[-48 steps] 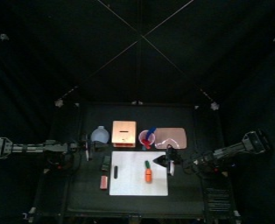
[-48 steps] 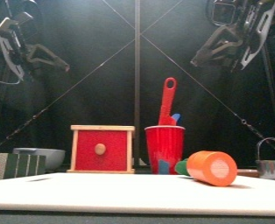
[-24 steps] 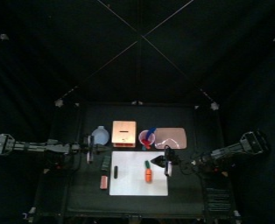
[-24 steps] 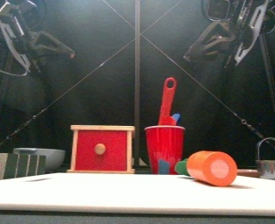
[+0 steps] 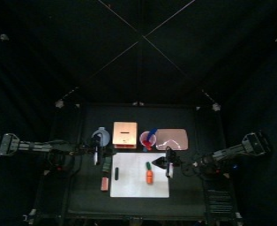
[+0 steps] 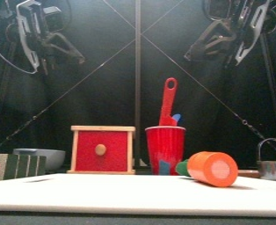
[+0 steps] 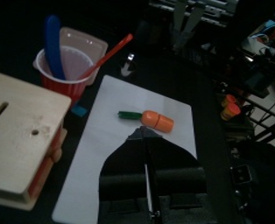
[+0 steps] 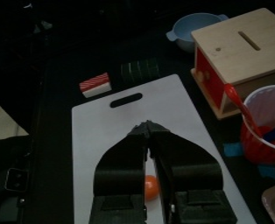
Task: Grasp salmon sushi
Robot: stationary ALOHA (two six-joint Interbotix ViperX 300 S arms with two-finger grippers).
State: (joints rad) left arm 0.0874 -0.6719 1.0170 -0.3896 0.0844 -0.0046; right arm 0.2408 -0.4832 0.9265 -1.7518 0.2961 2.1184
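Observation:
The salmon sushi (image 5: 106, 183), a tiny orange-pink block, lies on the black table just left of the white mat (image 5: 141, 168). In the right wrist view the sushi (image 8: 95, 84) lies beside the mat's (image 8: 128, 122) handle end. My left gripper (image 5: 97, 157) is shut and empty, high above the table's left side, back and slightly left of the sushi; it hangs at the top left of the front view (image 6: 35, 44). My right gripper (image 5: 170, 167) is shut and empty over the mat's right edge. I cannot find the sushi in the left wrist view.
An orange carrot-like piece (image 5: 148, 175) with a green tip lies on the mat. Behind the mat stand a wooden box (image 5: 125, 135), a red cup (image 6: 165, 150) with utensils and a blue bowl (image 5: 101, 135). A dark ribbed piece (image 8: 137, 68) lies near the sushi.
My left arm has moved right, towards the table, and its gripper has shifted right in the front view. The right arm has barely moved. Nothing on the table has moved.

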